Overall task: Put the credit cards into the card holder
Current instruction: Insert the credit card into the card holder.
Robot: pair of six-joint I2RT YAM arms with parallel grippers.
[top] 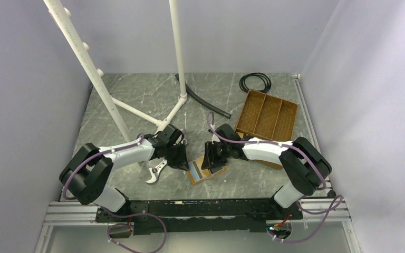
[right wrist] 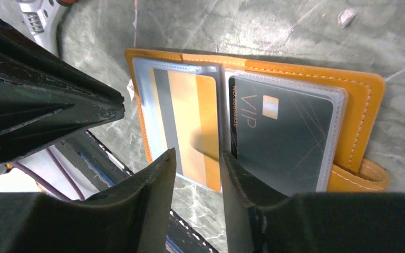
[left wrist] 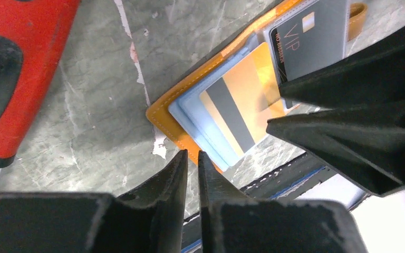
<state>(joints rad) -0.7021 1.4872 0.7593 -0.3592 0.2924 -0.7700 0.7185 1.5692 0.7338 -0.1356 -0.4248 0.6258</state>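
Note:
The card holder [top: 203, 173] lies open on the table between my two grippers, orange-tan with clear sleeves. A gold card with a grey stripe [right wrist: 190, 121] sits in its left sleeve. A dark grey VIP card [right wrist: 282, 137] sits in the right sleeve. My right gripper [right wrist: 198, 155] is open, its tips over the near edge of the two sleeves and nothing between them. My left gripper [left wrist: 192, 155] stands at the holder's orange corner [left wrist: 163, 113]. Only a thin gap shows between its jaws, and they hold nothing. The gold card [left wrist: 237, 100] and VIP card [left wrist: 308, 42] also show in the left wrist view.
A red-and-black tool handle [left wrist: 21, 68] lies left of the holder, with a silver wrench head [top: 157, 171] by the left arm. A brown divided tray [top: 266, 116], a black cable coil [top: 254, 81], a black hose [top: 205, 103] and a white pipe frame [top: 179, 52] stand further back.

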